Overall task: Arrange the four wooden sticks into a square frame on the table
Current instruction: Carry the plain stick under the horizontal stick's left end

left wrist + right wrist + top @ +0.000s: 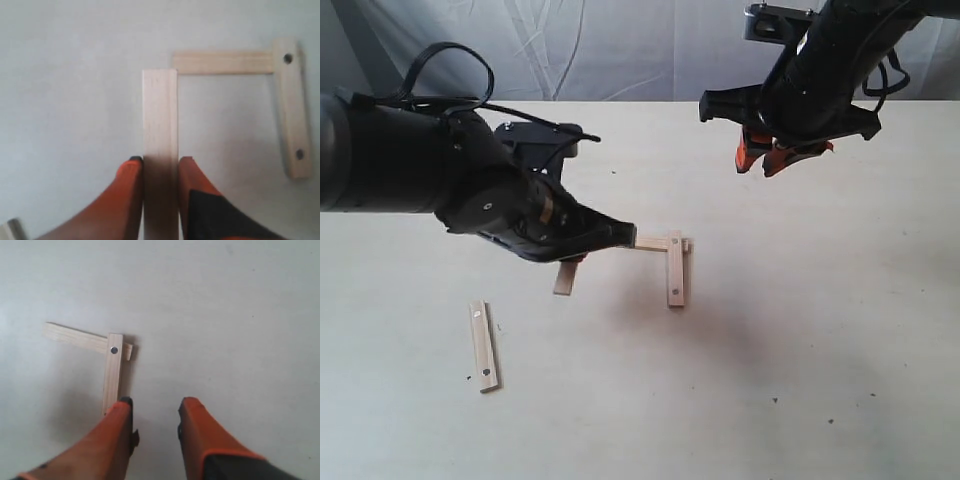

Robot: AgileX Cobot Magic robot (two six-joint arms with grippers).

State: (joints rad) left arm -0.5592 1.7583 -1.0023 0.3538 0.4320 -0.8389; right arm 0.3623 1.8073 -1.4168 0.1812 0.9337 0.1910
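Note:
My left gripper point(159, 162) is shut on a plain wooden stick point(160, 115), whose lower end shows under the arm point(565, 279). Its free end lies close to the end of a second plain stick point(222, 63) without clearly touching it. That stick lies under a holed stick point(292, 107) at a corner, making an L point(675, 265) on the table point(800, 330). A fourth stick point(484, 345), with holes, lies apart at the front left. My right gripper point(775, 155) hangs open above the back right, holding nothing; its wrist view shows the L corner point(114, 350) below it.
The black left arm point(440, 180) covers the left corner of the frame in the exterior view. A grey cloth backdrop point(620, 45) hangs behind the table's far edge. Small dark specks dot the tabletop point(830, 420) at the front right.

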